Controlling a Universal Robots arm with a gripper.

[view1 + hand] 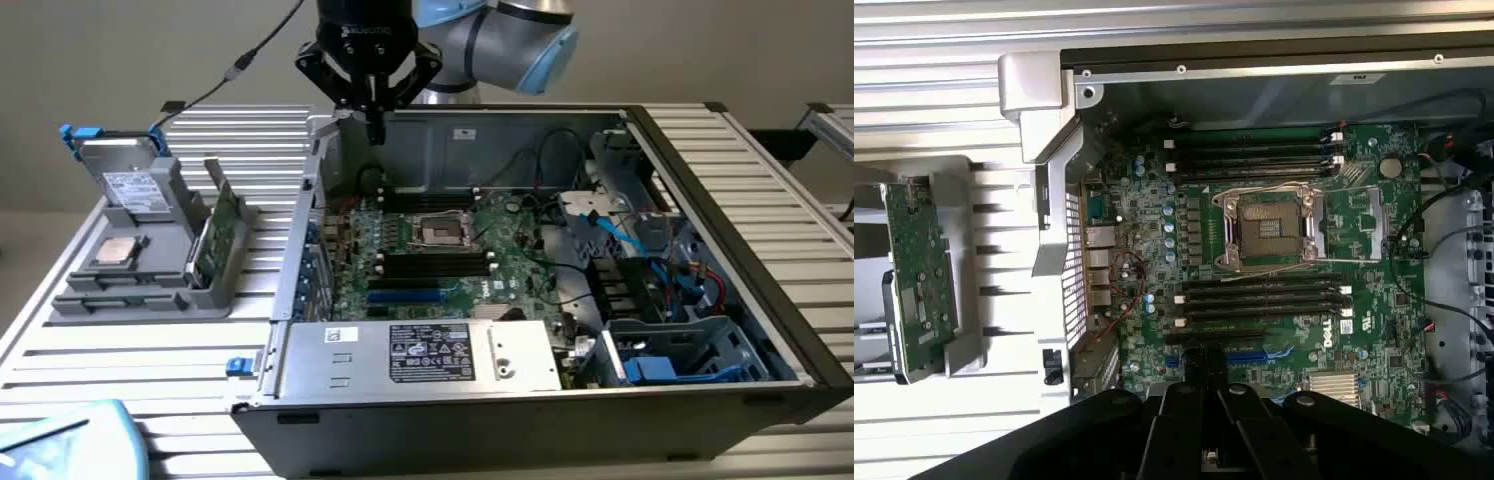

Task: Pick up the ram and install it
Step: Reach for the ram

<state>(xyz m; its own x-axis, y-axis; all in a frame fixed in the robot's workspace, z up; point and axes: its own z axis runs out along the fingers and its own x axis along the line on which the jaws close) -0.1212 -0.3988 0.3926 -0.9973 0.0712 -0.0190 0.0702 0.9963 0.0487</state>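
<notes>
the ram: judged to stand on edge in the gray rack (134, 300) on the bench (120, 385), to the exterior view's left of the open computer case (507, 150). a green board (220, 238) (919, 270) leans in a slot of that rack, and it cannot be told whether this is the ram or a broader card hiding it. such a stick is likely light, stiff and thin, with brittle chips and bare edge contacts. the safest hold would be a pinch across both faces at the middle of the upper long edge, since an off-centre grip may let it pivot. claw (378, 128) (1204, 365): fingers drawn together, nothing seen between them, hanging high over the case's motherboard, well apart from the rack. black memory slots (434, 265) (1264, 300) flank the processor socket (438, 230) (1269, 225) on the motherboard (514, 250) (1374, 260) and look unfilled.
</notes>
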